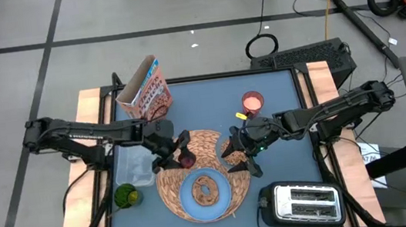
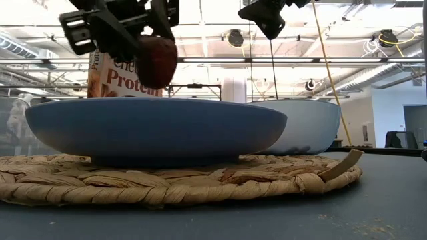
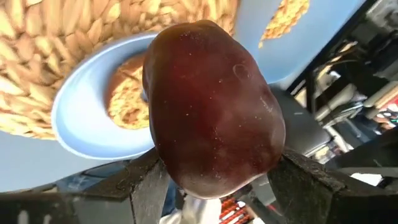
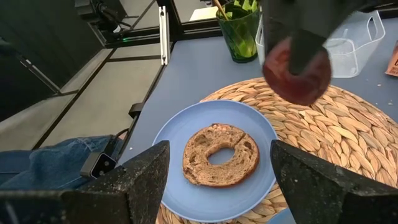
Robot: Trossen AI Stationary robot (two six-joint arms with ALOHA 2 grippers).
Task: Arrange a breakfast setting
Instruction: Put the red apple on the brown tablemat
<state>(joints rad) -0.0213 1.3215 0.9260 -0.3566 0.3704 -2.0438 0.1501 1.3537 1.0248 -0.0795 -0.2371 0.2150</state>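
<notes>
A round woven straw placemat (image 1: 208, 145) lies at the table's near middle. On it sits a light-blue plate (image 1: 189, 200) with brown ring-shaped bread (image 1: 206, 190) on it. My left gripper (image 1: 185, 156) is shut on a small dark-red item (image 1: 186, 161) above the placemat's left part. My right gripper (image 1: 241, 159) is open and empty above the placemat's right edge. It looks down on the plate (image 4: 180, 134) and the bread (image 4: 221, 154). An orange-brown cereal box (image 1: 146, 91) stands at the far left. In the low view a pale bowl (image 2: 310, 125) stands behind the plate. I cannot make out the spoon. My left gripper pinches the dark-red item's two opposite sides (image 3: 163, 163) between its two fingers (image 3: 146, 190), coming from above and slanting down. The item (image 2: 157, 61) sits at the fingers' free ends. It is lifted clear, above the placemat and higher than the plate's rim.
A chrome-and-black toaster (image 1: 303, 202) stands at the near right. A clear tub (image 1: 134, 168) and a green cup (image 1: 126, 194) stand left of the placemat. A red glass (image 1: 252, 103) stands at the far right of the middle.
</notes>
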